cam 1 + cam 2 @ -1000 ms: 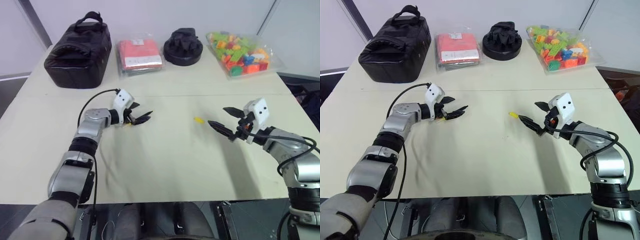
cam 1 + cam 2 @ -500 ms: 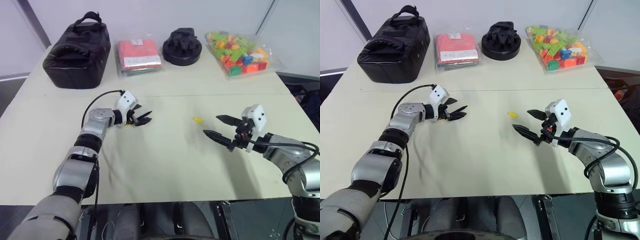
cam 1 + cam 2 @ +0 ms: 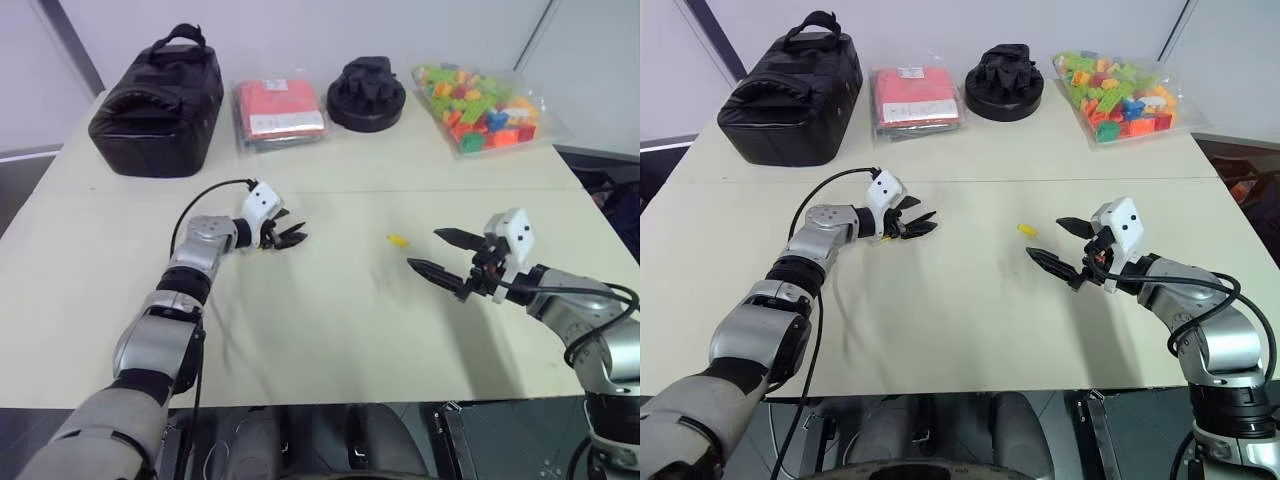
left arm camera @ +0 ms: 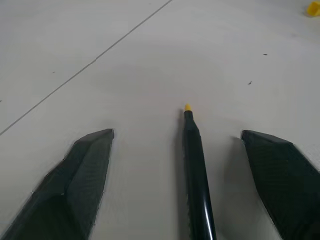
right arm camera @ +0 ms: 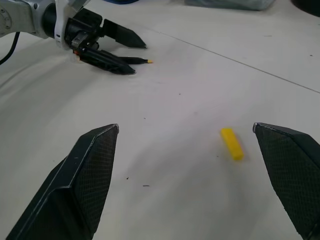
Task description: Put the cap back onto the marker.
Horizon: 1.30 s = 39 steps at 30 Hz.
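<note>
One clear bag (image 3: pixel 520 125) holds toy bricks (image 3: pixel 480 100); black bag (image 3: pixel 155 105) shut.

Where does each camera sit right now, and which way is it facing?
Left eye: on the head, looking forward and down over the table; both arms show.
Right eye: beside it, same scene; cap lies ahead of the right tool.
Left wrist: along the left tool, open around the marker lying on the table.
Right wrist: along the open right tool toward the cap; the left tool shows beyond.
Shared: both wrist views catch the cap and marker.
</note>
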Available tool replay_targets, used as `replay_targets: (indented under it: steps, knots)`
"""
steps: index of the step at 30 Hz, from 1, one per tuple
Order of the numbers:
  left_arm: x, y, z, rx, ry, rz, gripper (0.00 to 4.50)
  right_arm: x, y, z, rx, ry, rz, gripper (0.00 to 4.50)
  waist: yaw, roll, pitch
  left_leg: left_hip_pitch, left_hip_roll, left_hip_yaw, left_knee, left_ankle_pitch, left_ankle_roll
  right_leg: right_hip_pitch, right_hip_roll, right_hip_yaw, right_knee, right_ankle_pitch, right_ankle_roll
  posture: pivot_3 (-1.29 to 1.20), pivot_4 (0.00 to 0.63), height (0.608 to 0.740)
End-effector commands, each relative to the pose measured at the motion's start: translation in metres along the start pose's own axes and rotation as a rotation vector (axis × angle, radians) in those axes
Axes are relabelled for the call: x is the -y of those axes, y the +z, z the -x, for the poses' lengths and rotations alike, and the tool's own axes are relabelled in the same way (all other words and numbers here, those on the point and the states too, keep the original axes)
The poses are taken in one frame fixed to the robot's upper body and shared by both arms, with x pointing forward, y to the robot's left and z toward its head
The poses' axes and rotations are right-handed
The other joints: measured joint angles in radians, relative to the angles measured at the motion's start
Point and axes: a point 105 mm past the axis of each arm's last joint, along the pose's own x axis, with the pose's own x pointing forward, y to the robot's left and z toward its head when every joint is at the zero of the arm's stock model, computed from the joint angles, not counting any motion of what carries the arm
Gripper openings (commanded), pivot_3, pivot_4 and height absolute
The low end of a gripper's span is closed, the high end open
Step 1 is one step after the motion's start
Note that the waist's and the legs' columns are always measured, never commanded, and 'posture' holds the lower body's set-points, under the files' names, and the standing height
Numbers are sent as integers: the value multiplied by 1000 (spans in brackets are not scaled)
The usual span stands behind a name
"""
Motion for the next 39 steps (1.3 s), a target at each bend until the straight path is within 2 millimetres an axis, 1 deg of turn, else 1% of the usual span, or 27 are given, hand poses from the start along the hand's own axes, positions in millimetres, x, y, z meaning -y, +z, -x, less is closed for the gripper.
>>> replay_targets:
  steps: [1,3,5,6,11,14,20,23,25,26,30,32,35,39]
  knots:
    - [2,-9,0,-50,-9,-12,2268,3,8,4,36,-23,24,4500,0,0,0,0,0,0,0,0,0,0,0,0,0,0,0,0,150,740]
    - [1,-10,1,-55,-7,-4,1088,3,7,3,37,-24,21,4500,0,0,0,0,0,0,0,0,0,0,0,0,0,0,0,0,150,740]
    - [1,-10,1,-55,-11,-4,96,3,7,3,37,-25,19,4500,0,0,0,0,0,0,0,0,0,0,0,0,0,0,0,0,150,740]
    - [1,-10,2,-57,-14,-7,37,3,7,3,37,-25,18,4500,0,0,0,0,0,0,0,0,0,0,0,0,0,0,0,0,150,740]
    - [-3,-13,7,-84,-10,-34,37,4,5,3,33,-29,14,4500,-1,0,0,0,0,0,0,0,0,0,0,0,1,0,0,0,150,740]
    - [-8,-8,16,-70,-23,-63,37,10,4,3,32,-49,23,4500,-5,0,0,0,0,0,0,0,0,0,1,0,1,0,0,0,150,740]
    - [-19,10,33,-16,-25,-90,37,21,5,3,42,-77,43,4500,-4,0,0,0,1,0,0,0,0,-1,2,0,1,0,0,0,150,740]
    - [-20,9,35,-13,-22,-62,37,23,5,-1,49,-80,49,4500,2,0,0,0,1,0,0,0,0,-1,1,0,1,0,0,0,150,740]
    - [-16,5,33,-16,-31,-51,981,22,5,-3,53,-79,51,4500,3,0,0,0,1,0,0,0,0,-1,0,0,1,0,0,0,150,740]
    - [-14,1,32,-21,-29,-48,1339,22,5,-4,55,-79,52,4500,2,0,0,0,1,0,0,0,0,0,0,0,1,0,0,0,150,740]
    - [-13,-11,31,-69,-15,-68,3489,22,5,-4,55,-78,54,4500,0,0,0,0,0,0,0,0,0,-1,0,0,1,0,0,0,150,740]
    - [-14,-15,34,-83,-7,-71,4454,22,4,-3,53,-80,55,4500,0,0,0,0,0,0,0,0,0,0,0,0,1,0,0,0,150,740]
    - [-19,-15,41,-83,1,-62,4454,23,4,-1,51,-85,55,4500,-1,0,0,0,0,0,0,0,0,0,0,0,1,0,0,0,150,740]
    - [-19,-15,43,-82,-7,-56,4454,22,4,-2,51,-82,52,4500,-3,0,0,0,0,0,0,0,0,0,1,0,1,0,0,0,150,740]
